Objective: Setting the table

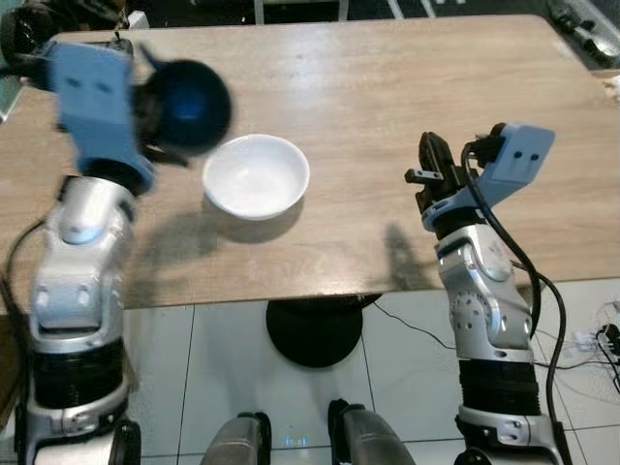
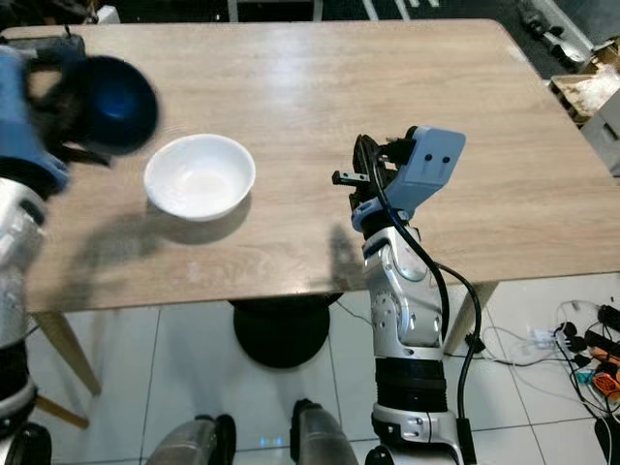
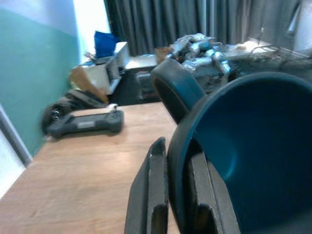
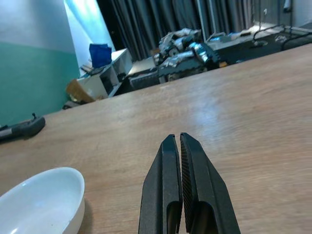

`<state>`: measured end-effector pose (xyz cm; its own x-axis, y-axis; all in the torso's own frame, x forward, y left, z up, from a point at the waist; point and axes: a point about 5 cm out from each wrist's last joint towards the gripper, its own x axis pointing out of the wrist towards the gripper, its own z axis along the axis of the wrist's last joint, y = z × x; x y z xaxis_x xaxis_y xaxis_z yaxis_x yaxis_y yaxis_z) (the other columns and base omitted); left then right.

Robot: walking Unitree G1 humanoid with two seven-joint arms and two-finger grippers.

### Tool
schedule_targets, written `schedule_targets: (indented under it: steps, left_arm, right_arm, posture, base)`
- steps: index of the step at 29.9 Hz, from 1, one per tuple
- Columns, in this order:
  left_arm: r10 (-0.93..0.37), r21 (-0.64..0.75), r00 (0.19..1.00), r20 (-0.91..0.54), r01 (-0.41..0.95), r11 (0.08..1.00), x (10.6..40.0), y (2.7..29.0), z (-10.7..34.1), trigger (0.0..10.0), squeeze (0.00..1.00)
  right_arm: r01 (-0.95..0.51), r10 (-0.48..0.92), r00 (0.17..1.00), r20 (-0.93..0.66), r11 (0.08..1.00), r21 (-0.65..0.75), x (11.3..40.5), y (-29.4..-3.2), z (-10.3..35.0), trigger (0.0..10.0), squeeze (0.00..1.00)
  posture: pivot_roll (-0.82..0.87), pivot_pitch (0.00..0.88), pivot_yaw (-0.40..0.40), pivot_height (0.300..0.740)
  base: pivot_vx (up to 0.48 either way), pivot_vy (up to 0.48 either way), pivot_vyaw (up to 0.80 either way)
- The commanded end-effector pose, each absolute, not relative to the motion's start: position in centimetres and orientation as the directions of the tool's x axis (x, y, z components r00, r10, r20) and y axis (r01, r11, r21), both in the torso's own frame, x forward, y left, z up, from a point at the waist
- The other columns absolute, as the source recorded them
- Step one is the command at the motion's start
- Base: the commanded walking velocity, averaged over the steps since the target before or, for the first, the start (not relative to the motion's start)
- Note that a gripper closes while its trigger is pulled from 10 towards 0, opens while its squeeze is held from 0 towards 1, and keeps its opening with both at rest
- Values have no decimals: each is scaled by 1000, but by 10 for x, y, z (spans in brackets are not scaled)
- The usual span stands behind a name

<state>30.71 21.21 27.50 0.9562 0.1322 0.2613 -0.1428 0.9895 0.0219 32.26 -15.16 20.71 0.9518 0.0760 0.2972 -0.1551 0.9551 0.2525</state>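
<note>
A dark blue mug point(image 1: 192, 107) hangs above the left part of the wooden table point(image 1: 387, 107), tipped on its side, with my left gripper point(image 3: 176, 195) shut on its rim point(image 3: 181, 141). Just right of it a white bowl point(image 1: 256, 175) stands upright on the table, also seen as the white bowl point(image 4: 41, 202). My right gripper point(image 4: 176, 146) is shut with nothing in it, raised over the table's front right part, to the right of the white bowl; the right gripper point(image 1: 433, 160) is well apart from it.
A black handheld controller point(image 3: 85, 124) lies at the table's far left corner. Beyond the table are dark curtains, a shelf and clutter. Below the front edge are a round black object, white floor tiles and cables point(image 1: 581, 339).
</note>
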Motion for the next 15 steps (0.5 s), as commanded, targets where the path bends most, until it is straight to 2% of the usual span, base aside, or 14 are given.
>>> schedule_targets:
  steps: [1, 2, 3, 4, 6, 7, 8, 9, 10, 13, 15]
  left_arm:
    - [211, -56, 955, 209, -204, 977, 310, 229, 272, 10000, 0]
    - [268, -142, 949, 167, -245, 959, 312, 244, 271, 10000, 0]
    - [268, -142, 949, 167, -245, 959, 312, 244, 271, 10000, 0]
    - [320, -202, 939, 126, -292, 935, 314, 257, 270, 10000, 0]
    - [320, -202, 939, 126, -292, 935, 314, 257, 270, 10000, 0]
    - [356, -270, 931, 77, -324, 907, 316, 269, 267, 10000, 0]
    - [356, -270, 931, 77, -324, 907, 316, 269, 267, 10000, 0]
    - [396, -347, 918, 2, -371, 862, 320, 283, 260, 10000, 0]
    - [396, -347, 918, 2, -371, 862, 320, 283, 260, 10000, 0]
    - [418, -445, 901, -117, -423, 789, 328, 296, 242, 10000, 0]
    - [418, -445, 901, -117, -423, 789, 328, 296, 242, 10000, 0]
  right_arm:
    - [-158, 82, 955, 286, 954, 255, 322, -150, 204, 10000, 0]
    - [-161, 85, 954, 286, 954, 253, 323, -150, 204, 10000, 0]
    - [-161, 85, 954, 286, 954, 253, 323, -150, 204, 10000, 0]
    - [-162, 87, 954, 286, 954, 251, 323, -151, 204, 10000, 0]
    - [-162, 87, 954, 286, 954, 251, 323, -151, 204, 10000, 0]
    - [-163, 88, 954, 286, 955, 250, 323, -151, 204, 10000, 0]
    - [-163, 88, 954, 286, 955, 250, 323, -151, 204, 10000, 0]
    - [-165, 91, 954, 285, 955, 248, 323, -151, 204, 10000, 0]
    - [-165, 91, 954, 285, 955, 248, 323, -151, 204, 10000, 0]
    - [-173, 102, 955, 280, 955, 242, 322, -150, 204, 10000, 0]
    - [-173, 102, 955, 280, 955, 242, 322, -150, 204, 10000, 0]
  posture:
    - [-32, 74, 65, 740]
    - [-31, 73, 63, 740]
    - [-31, 73, 63, 740]
    - [-30, 73, 62, 740]
    - [-30, 73, 62, 740]
    - [-28, 73, 61, 740]
    - [-28, 73, 61, 740]
    - [-34, 78, 50, 740]
    - [-34, 78, 50, 740]
    - [-43, 89, 35, 740]
    - [-43, 89, 35, 740]
  base:
    - [0, 0, 0]
    - [0, 0, 0]
    - [0, 0, 0]
    - [0, 0, 0]
    - [0, 0, 0]
    - [0, 0, 0]
    - [0, 0, 0]
    - [0, 0, 0]
    - [0, 0, 0]
    - [0, 0, 0]
    - [0, 0, 0]
